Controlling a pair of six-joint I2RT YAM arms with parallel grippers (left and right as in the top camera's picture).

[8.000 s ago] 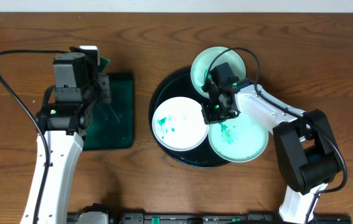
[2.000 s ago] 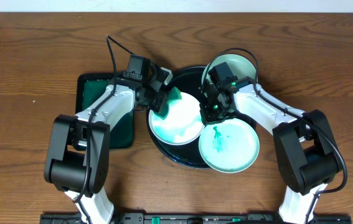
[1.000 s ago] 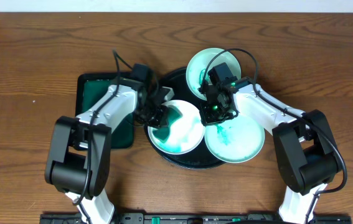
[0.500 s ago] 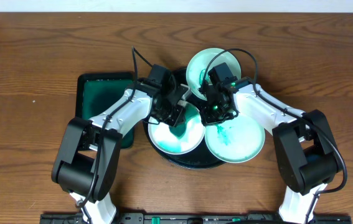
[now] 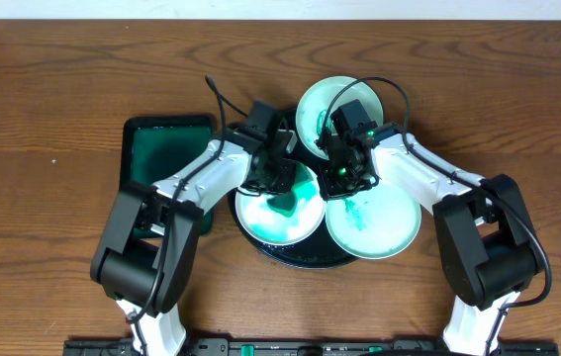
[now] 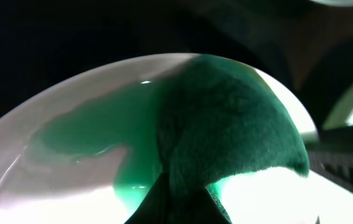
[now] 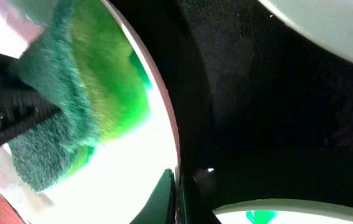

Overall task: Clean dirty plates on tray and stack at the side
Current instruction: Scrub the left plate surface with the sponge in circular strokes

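The black tray holds three plates. The left plate carries a wide teal smear. My left gripper is shut on a dark green sponge and presses it on this plate; the left wrist view shows the sponge on the wet plate. My right gripper is shut on that plate's right rim, as the right wrist view shows beside the sponge. A pale aqua plate lies at the back. A green-smeared plate lies at the right.
A rectangular dark green tray lies left of the black tray, partly under my left arm. Bare wooden table surrounds both trays. Cables arc over the back plate.
My left gripper has brought the sponge from the green tray onto the left plate and wiped rightward across it, spreading the teal smear. The right gripper has stayed at the plate's rim.
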